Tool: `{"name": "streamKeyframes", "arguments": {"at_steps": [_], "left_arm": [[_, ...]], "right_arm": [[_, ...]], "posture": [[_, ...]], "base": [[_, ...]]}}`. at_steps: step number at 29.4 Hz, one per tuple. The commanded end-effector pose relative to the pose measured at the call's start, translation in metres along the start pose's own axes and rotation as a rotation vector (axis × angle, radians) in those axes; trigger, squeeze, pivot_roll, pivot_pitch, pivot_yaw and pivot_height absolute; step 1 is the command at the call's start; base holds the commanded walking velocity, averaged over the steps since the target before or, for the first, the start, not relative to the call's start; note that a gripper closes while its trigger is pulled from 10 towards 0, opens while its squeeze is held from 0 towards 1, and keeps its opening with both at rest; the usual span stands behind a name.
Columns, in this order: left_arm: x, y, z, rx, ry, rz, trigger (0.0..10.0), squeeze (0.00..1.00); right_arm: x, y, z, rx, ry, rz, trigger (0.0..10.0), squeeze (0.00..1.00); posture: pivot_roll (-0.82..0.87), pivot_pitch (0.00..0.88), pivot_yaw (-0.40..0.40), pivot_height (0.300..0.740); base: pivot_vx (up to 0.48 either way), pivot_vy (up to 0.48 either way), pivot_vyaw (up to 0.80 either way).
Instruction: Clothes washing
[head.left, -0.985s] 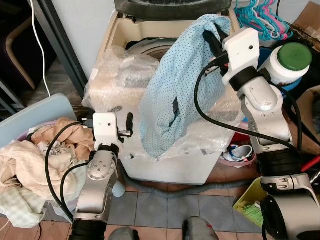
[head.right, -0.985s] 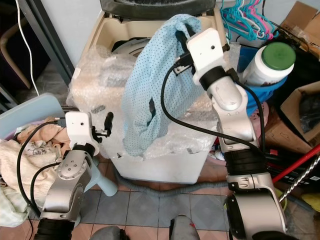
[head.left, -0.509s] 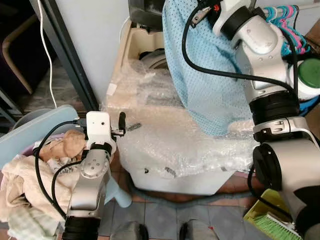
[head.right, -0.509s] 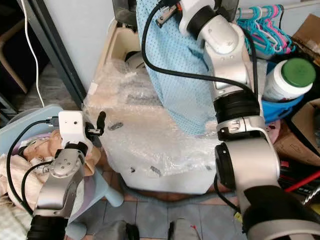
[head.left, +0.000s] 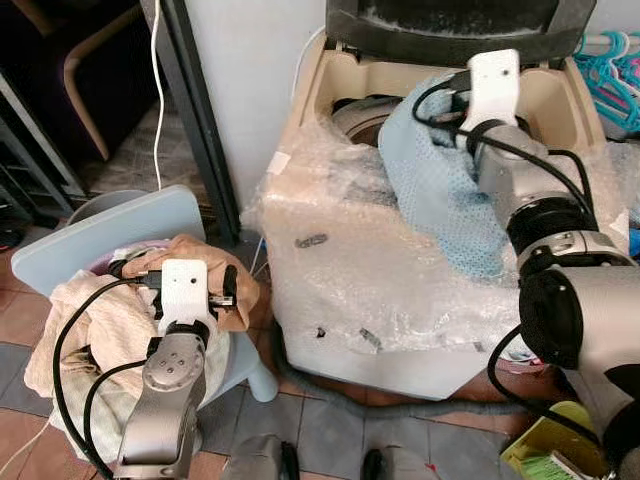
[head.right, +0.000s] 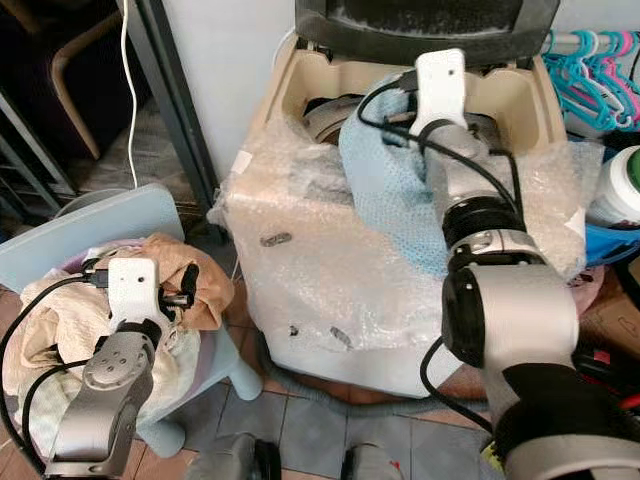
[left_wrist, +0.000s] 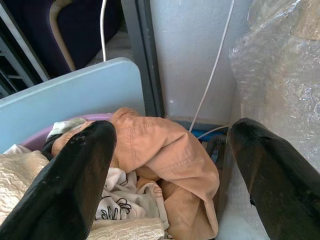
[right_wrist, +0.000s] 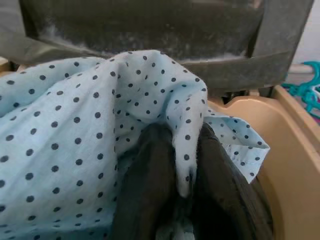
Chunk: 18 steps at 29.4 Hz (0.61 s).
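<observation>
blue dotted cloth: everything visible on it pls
The light blue cloth is thin woven fabric with small dark dots, crumpled. The right gripper is shut on a fold of it at the washing machine opening, below the raised lid. Its upper part lies over the tub rim; the rest drapes forward over the bubble wrap covering the machine's top.

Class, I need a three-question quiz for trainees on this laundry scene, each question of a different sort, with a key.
1. True or false: the right gripper is shut on the blue dotted cloth.
2. The left gripper hangs over: A the washing machine, B the pile of clothes, C the hangers.
3. Fill in: the washing machine's front is wrapped in ____.

Key: 1 true; 2 B; 3 bubble wrap.
</observation>
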<state>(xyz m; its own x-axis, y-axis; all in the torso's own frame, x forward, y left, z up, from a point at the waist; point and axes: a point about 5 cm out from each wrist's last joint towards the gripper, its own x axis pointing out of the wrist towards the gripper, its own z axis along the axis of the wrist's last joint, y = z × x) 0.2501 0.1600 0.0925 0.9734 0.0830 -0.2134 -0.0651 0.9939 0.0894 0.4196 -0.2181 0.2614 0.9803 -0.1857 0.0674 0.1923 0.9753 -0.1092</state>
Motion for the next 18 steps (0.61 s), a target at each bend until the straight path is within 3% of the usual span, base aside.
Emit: {"name": "streamKeyframes", "arguments": {"at_steps": [1, 2, 6, 13, 16, 18], "left_arm": [[0.0, -0.003, 0.006, 0.008, -0.016, -0.008, 10.0, 0.0], [0.0, -0.003, 0.008, 0.009, -0.013, -0.009, 10.0, 0.0], [0.0, -0.002, 0.008, 0.012, -0.013, -0.009, 10.0, 0.0], [0.002, -0.005, 0.011, 0.015, -0.022, -0.025, 10.0, 0.0], [0.001, -0.004, 0.011, 0.014, -0.018, -0.024, 10.0, 0.0], [0.0, -0.004, 0.013, -0.007, -0.035, -0.009, 10.0, 0.0]], "right_arm": [[0.001, -0.009, 0.032, -0.085, -0.171, -0.048, 10.0, 1.0], [-0.004, -0.008, 0.058, -0.236, -0.358, -0.02, 10.0, 1.0], [-0.015, 0.001, 0.068, -0.308, -0.51, 0.113, 10.0, 1.0], [-0.029, 0.002, 0.039, -0.259, -0.481, 0.314, 10.0, 1.0], [-0.038, 0.002, 0.035, -0.185, -0.481, 0.379, 10.0, 1.0], [-0.054, 0.011, 0.027, -0.099, -0.471, 0.488, 10.0, 1.0]], "posture": [[0.02, 0.089, 0.014, 0.74], [0.02, 0.092, 0.016, 0.74], [0.0, 0.096, 0.022, 0.74], [0.0, 0.101, 0.03, 0.74], [0.0, 0.104, 0.028, 0.74], [0.0, 0.106, 0.025, 0.74]], "base": [[0.0, 0.0, 0.0], [0.0, 0.0, 0.0], [0.0, 0.0, 0.0], [0.0, 0.0, 0.0], [0.0, 0.0, 0.0], [0.0, 0.0, 0.0]]}}
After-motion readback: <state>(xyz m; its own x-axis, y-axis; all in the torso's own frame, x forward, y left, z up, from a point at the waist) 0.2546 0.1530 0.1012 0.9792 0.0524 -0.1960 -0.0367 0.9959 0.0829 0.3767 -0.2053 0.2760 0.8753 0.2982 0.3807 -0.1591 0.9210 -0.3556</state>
